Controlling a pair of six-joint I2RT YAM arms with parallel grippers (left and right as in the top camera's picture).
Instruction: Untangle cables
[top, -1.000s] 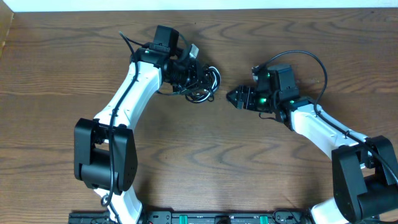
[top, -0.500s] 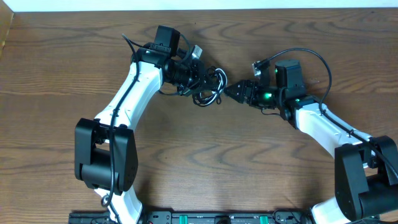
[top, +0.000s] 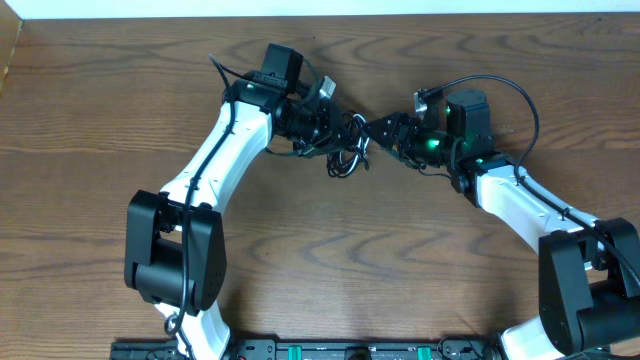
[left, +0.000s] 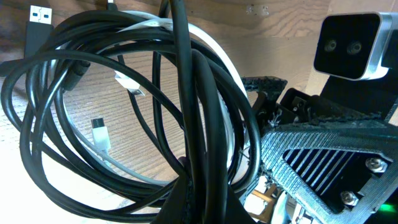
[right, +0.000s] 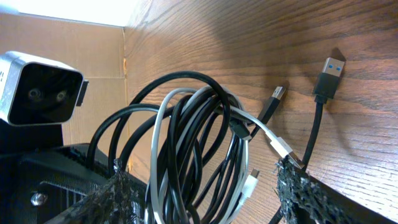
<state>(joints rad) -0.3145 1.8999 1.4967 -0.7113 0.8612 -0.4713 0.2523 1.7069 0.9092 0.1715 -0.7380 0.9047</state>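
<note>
The coil of black and white cables (top: 345, 150) hangs well above the bench (top: 330, 250), pinched in the left tool (top: 325, 128), its loops lying between the spread fingers of the right tool (top: 375, 128) facing it.

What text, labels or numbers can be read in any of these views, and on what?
No readable text in any view.
Bundle of black and white cables: no print on the cords.
Silver USB plug: two square holes only, no marking.
Grey camera box: two lenses, no label.
Brown wooden table: bare grain, no sign.
</note>
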